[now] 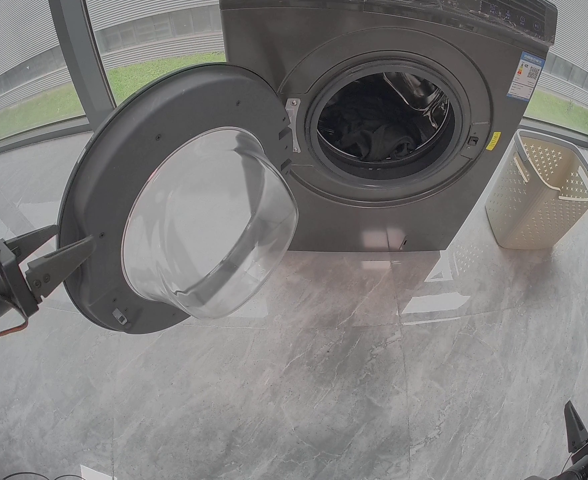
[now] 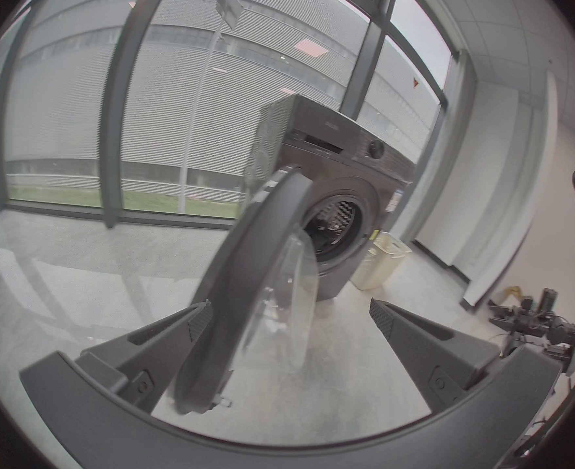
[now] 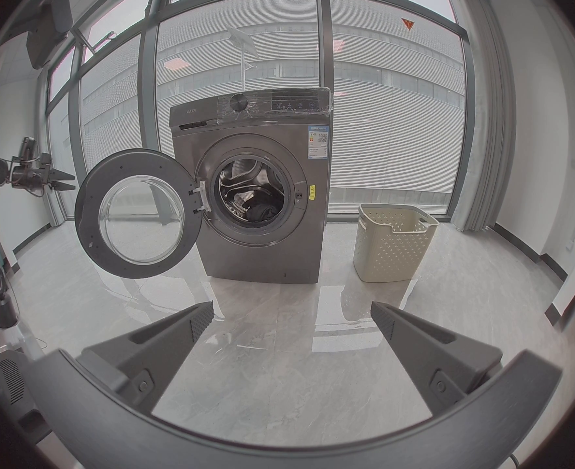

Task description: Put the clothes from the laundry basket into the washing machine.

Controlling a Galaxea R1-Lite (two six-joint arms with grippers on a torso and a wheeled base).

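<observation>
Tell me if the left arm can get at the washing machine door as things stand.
Probably yes: the open left gripper sits right at the outer rim of the washing machine door, with nothing between them.

washer (image 1: 401, 215) set on floor (image 1: 347, 368) before windows (image 1: 154, 28) | door (image 1: 107, 188) swung out to its left | clothes (image 1: 374, 131) held in drum (image 1: 429, 100) | basket (image 1: 531, 205) stood on floor just right of washer | left tool (image 1: 74, 236) placed at door's outer edge
</observation>
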